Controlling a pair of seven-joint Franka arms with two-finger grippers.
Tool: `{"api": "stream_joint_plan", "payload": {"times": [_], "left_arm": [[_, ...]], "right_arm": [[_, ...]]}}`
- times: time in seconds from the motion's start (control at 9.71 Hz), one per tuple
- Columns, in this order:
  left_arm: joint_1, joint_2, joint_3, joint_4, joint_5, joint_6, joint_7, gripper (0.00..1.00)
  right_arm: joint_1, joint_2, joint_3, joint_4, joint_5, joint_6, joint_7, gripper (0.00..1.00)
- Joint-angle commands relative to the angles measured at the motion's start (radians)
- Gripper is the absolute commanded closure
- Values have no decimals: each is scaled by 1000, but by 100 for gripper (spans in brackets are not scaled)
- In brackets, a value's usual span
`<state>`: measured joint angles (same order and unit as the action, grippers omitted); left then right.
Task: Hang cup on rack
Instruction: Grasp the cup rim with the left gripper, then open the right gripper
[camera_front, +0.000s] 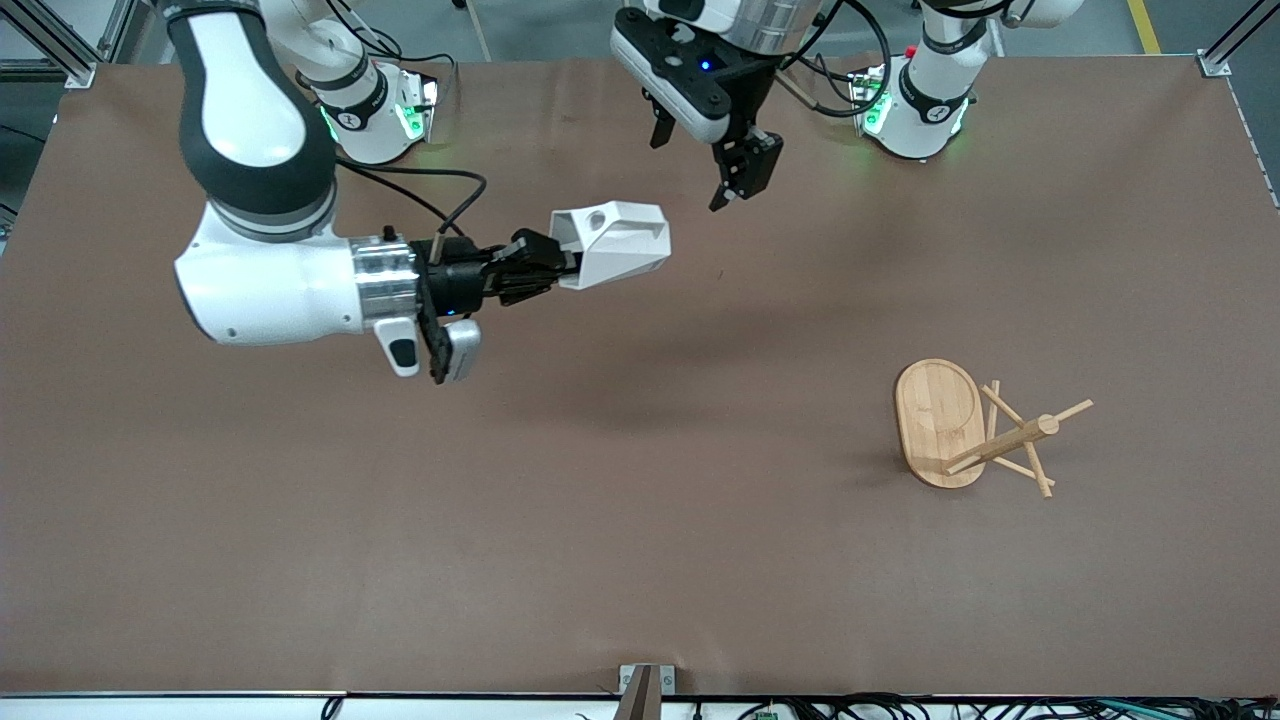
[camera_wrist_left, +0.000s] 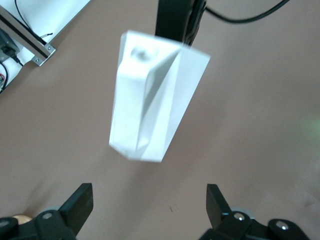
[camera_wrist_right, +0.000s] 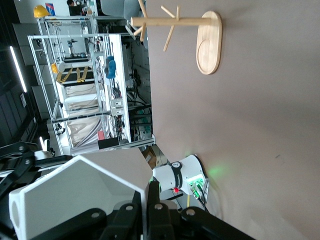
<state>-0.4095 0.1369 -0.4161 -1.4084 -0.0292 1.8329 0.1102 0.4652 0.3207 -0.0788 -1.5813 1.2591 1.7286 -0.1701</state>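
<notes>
Nearest the camera, toward the left arm's end of the table, stands the rack (camera_front: 962, 430) – upright, bare pegs. Right gripper (camera_front: 556, 262) holds the cup (camera_front: 612, 243) sideways in the air, fingers clamped on the rim of its wide end. Left gripper (camera_front: 737, 170) hovers close, fingers wide apart, empty. Cup looks light, rigid, smooth – best gripped across flat facets

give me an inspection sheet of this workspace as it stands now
surface: brown table, bare apart from the rack
cup: white, held on its side in the air over the table
rack: upright, toward the left arm's end
clutter: nothing seen
right claw: shut on the rim of the cup's wide end
left claw: open, empty, over the table just above the cup
cables: black cable by the right arm
surroundings: shelving past the table
</notes>
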Motion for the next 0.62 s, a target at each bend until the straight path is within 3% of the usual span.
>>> {"api": "stream_joint_plan", "payload": {"times": [0.0,0.51], "left_arm": [[-8,44,-3,-6,12,35,52,0],[-6,67,-3,-27,2,55,103,0]], "right_arm": [[39,14,-12,17,28,-4,9,100],[52,12,-10,38,78,-6,6,99]]}}
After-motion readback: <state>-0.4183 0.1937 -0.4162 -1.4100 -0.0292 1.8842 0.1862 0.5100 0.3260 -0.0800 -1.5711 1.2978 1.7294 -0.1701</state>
